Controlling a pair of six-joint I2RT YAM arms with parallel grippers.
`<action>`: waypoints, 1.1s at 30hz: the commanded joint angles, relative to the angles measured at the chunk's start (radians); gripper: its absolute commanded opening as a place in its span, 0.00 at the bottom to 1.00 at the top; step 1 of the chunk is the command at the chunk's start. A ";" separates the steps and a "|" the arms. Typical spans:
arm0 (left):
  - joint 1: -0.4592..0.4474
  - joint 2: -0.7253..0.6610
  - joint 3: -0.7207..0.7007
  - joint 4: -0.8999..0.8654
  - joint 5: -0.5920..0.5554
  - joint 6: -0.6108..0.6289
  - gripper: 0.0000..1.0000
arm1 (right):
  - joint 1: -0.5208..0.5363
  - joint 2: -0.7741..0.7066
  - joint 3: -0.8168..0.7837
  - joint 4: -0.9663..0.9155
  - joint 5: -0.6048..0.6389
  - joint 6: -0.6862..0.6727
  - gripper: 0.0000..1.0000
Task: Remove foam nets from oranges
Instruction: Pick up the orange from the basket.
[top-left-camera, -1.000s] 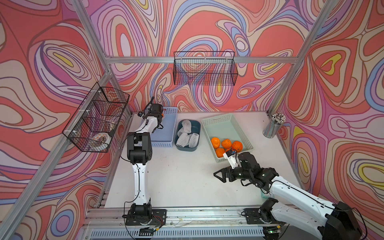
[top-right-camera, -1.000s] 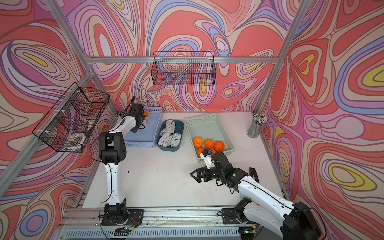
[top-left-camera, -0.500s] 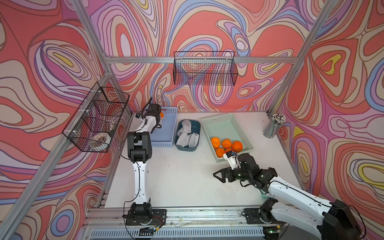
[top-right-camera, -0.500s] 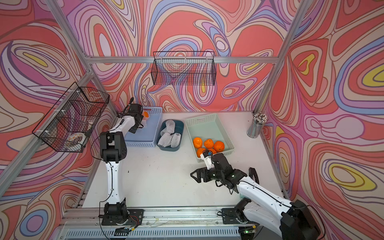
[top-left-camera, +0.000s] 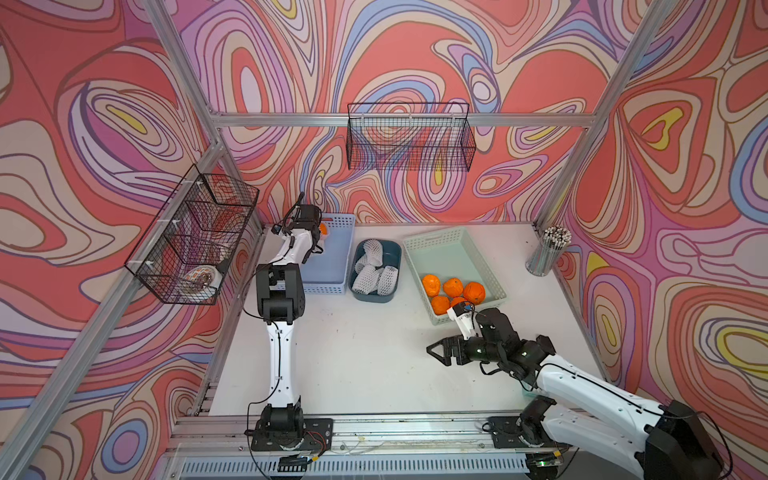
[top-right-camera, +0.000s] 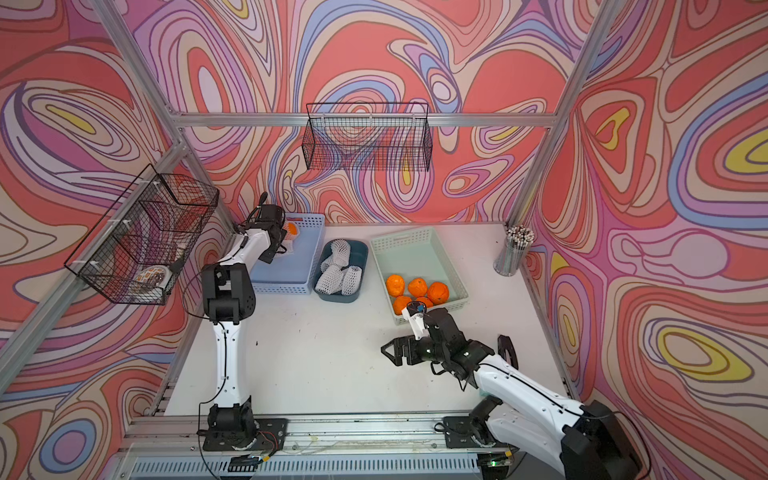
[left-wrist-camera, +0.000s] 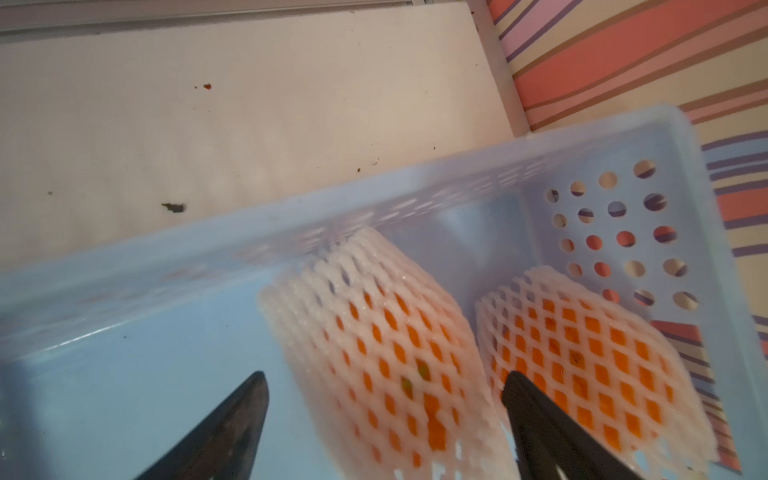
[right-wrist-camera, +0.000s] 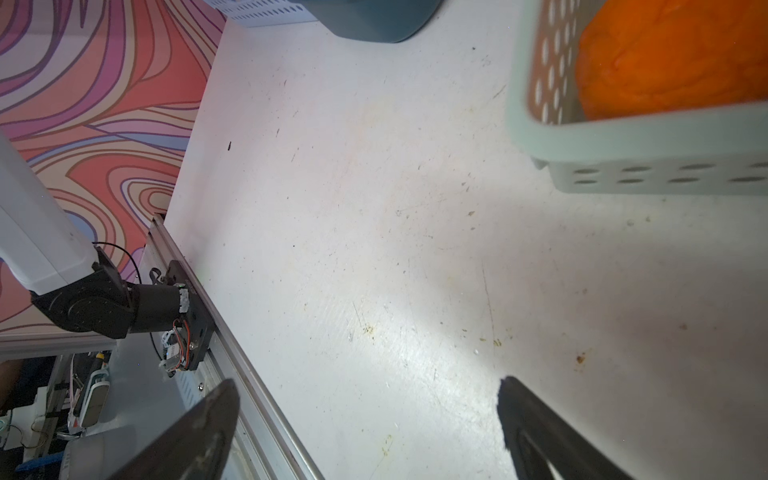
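Little has shifted since the earlier frame; left arm nudged slightly. Left gripper (left-wrist-camera: 384, 374) is held inside the blue basket (left-wrist-camera: 166, 266), fingers apart astride an orange (left-wrist-camera: 434, 415) still wrapped in its foam net (left-wrist-camera: 374, 291). Right gripper (right-wrist-camera: 368, 381) is kept wide apart above the table (right-wrist-camera: 374, 208).

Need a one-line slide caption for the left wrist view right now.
Open left pincer straddles a netted orange beside a second netted orange inside the blue basket.
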 joint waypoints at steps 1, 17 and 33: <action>0.009 0.029 0.020 -0.021 -0.001 0.012 0.90 | 0.007 -0.003 -0.022 0.015 0.005 0.007 0.98; 0.016 0.052 0.008 0.057 0.057 0.009 0.86 | 0.006 0.030 -0.037 0.033 0.006 0.007 0.98; 0.051 -0.107 -0.261 0.315 0.169 0.120 0.72 | 0.006 -0.003 -0.037 -0.004 0.039 0.003 0.98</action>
